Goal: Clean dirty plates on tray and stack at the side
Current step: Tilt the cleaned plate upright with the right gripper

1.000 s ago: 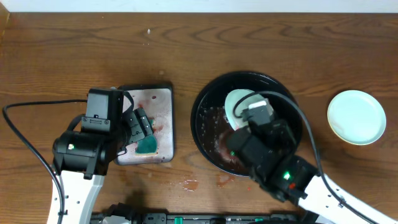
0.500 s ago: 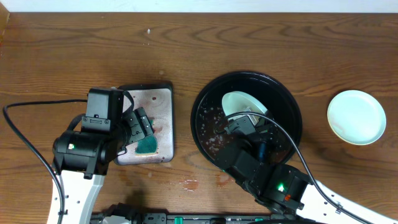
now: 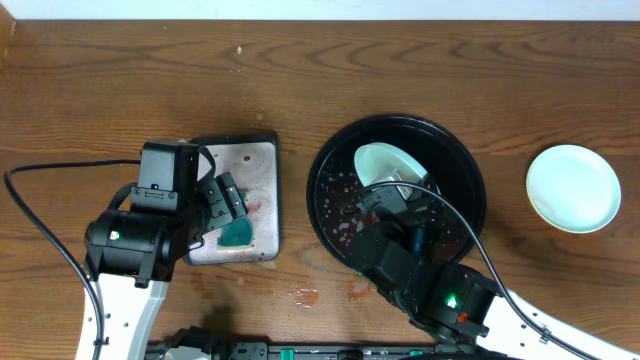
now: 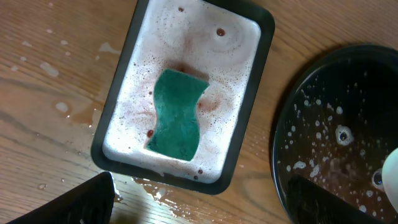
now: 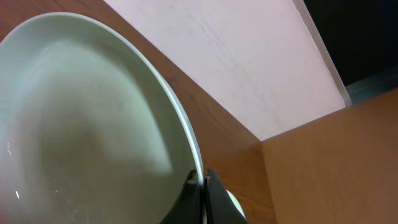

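Note:
My right gripper [image 3: 402,188] is shut on the rim of a pale mint-white plate [image 3: 384,163], held tilted above the large round black tray [image 3: 462,165]. In the right wrist view that plate [image 5: 87,124] fills the left, and the right gripper [image 5: 200,180] pinches its edge. The tray [image 4: 336,134] holds soapy, reddish water. A second mint-white plate [image 3: 573,188] lies flat on the wood at the right. My left gripper [image 3: 225,205] hangs open and empty over the small rectangular tray; in its own view the left gripper [image 4: 199,214] frames that tray.
The small rectangular tray [image 4: 118,102] holds foam, red specks and a green sponge [image 4: 178,115]; the sponge [image 3: 238,235] sits at its near end. Water is spilled on the table [image 3: 305,295] in front of both trays. The right arm's cable arcs over the black tray.
The right arm has risen a little, and the held plate now shows more of its face. The left arm has not moved.

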